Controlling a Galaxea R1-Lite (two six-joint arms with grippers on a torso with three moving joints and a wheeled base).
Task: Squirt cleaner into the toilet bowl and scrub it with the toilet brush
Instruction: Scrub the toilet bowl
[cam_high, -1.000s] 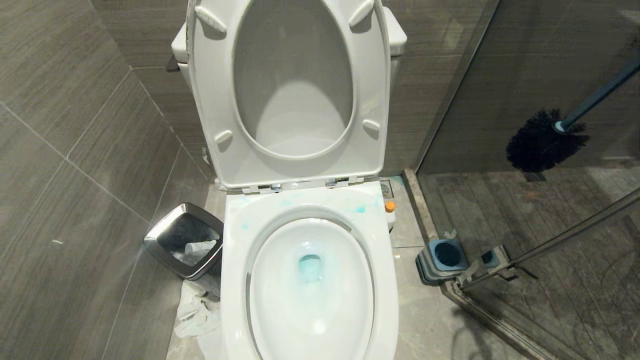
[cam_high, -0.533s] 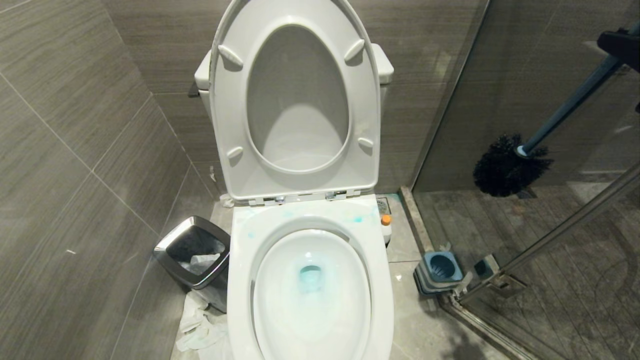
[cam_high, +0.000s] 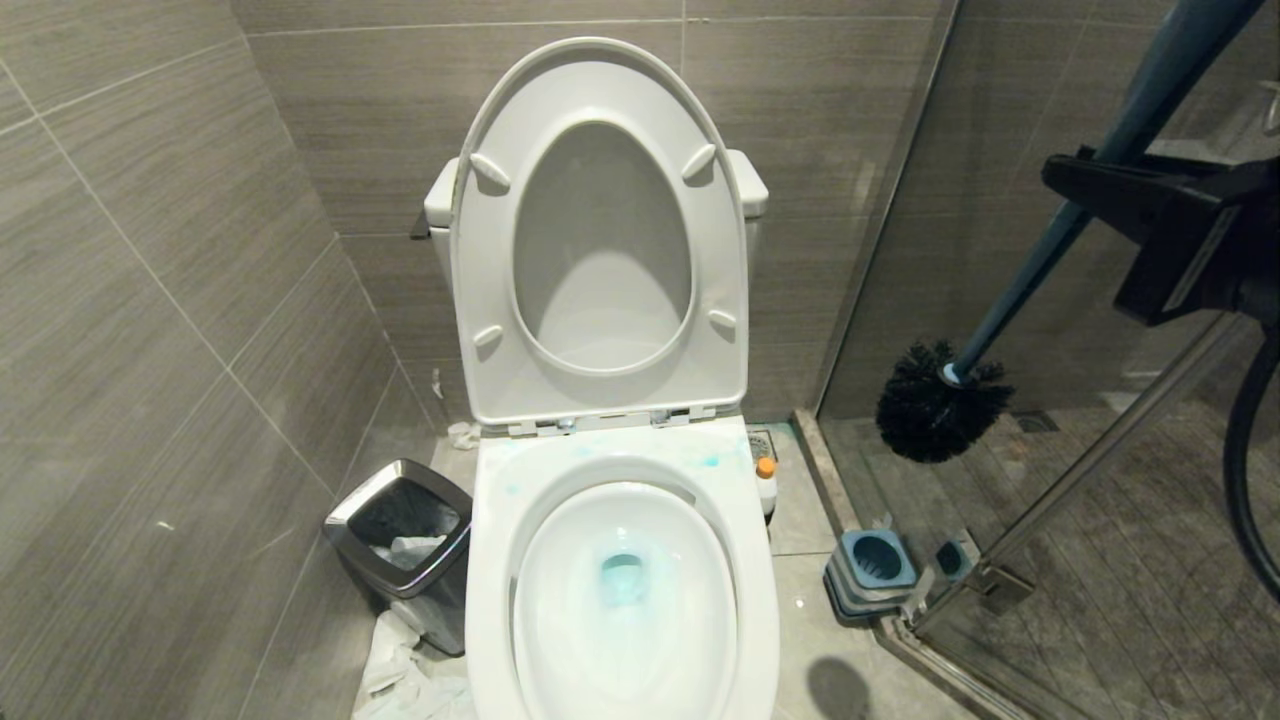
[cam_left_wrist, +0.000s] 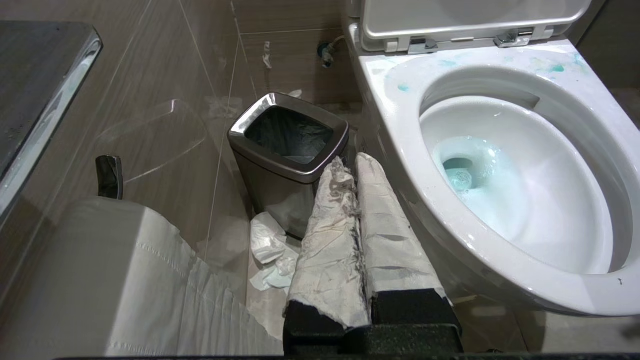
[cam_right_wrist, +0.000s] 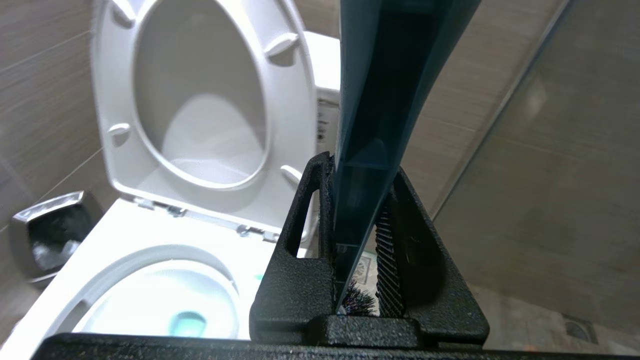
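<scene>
The white toilet bowl (cam_high: 492, 560) stands with seat and lid raised. Turquoise cleaner (cam_high: 622, 578) pools at its drain and smears the back rim (cam_high: 710, 461). My right gripper (cam_high: 1090, 175) is shut on the teal handle (cam_high: 1060, 240) of the toilet brush. It holds the brush in the air to the right of the toilet, with the black head (cam_high: 925, 405) hanging over the shower threshold. The right wrist view shows the handle (cam_right_wrist: 372, 125) clamped between the jaws. My left gripper (cam_left_wrist: 354, 162), its fingers wrapped in white paper, is shut and empty beside the bowl (cam_left_wrist: 400, 130).
The blue-grey brush holder (cam_high: 872, 570) sits on the floor by the glass shower door's rail (cam_high: 1100, 460). A chrome-rimmed bin (cam_high: 400, 520) and crumpled paper (cam_high: 400, 670) lie left of the toilet. An orange-capped bottle (cam_high: 766, 480) stands behind the bowl's right side.
The camera has moved, so the whole scene sits lower in the picture. My right gripper has come into view, carrying the brush leftward, closer to the toilet. The left gripper is unchanged.
</scene>
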